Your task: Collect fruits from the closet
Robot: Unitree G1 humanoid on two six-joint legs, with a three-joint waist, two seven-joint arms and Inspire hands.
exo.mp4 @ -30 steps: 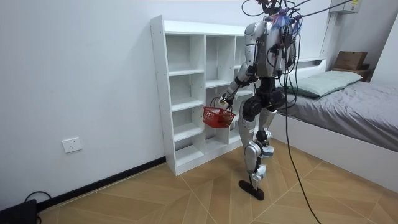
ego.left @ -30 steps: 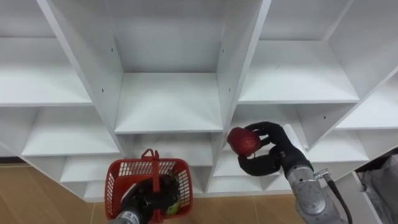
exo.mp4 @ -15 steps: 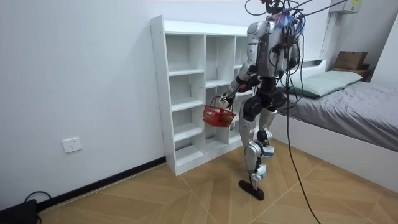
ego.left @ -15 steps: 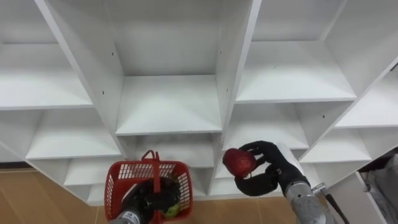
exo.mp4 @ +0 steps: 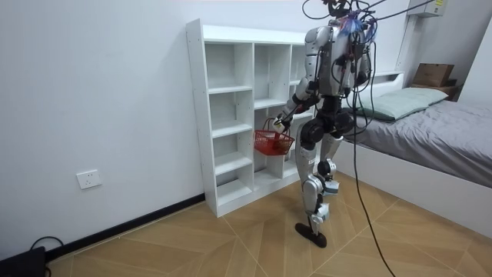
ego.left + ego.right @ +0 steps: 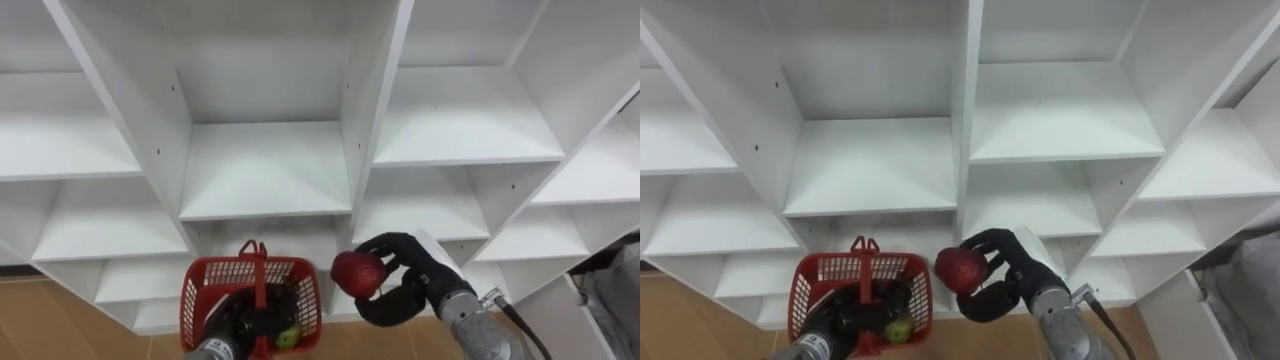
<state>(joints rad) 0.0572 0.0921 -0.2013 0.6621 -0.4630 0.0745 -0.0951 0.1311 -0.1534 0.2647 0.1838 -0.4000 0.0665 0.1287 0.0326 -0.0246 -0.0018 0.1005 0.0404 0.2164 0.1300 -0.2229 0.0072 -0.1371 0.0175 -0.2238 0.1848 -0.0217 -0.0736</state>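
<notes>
- Clasping a red fruit (image 6: 358,273), the right robot hand (image 6: 408,290) hovers just right of the red basket (image 6: 212,282).
- The left robot hand (image 6: 222,343) grips the basket's handle; a green fruit (image 6: 289,338) lies inside.
- Remaining: drop the red fruit in.

A home bedroom: a made bed (image 5: 430,115) with pillows (image 5: 403,98), white shelving (image 5: 238,115), wood floor (image 5: 231,238).

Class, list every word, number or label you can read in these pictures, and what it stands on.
No text can be read.
Yellow label at the room view's top right: too small to read.
Shelves, red basket, red fruit: no print visible.
</notes>
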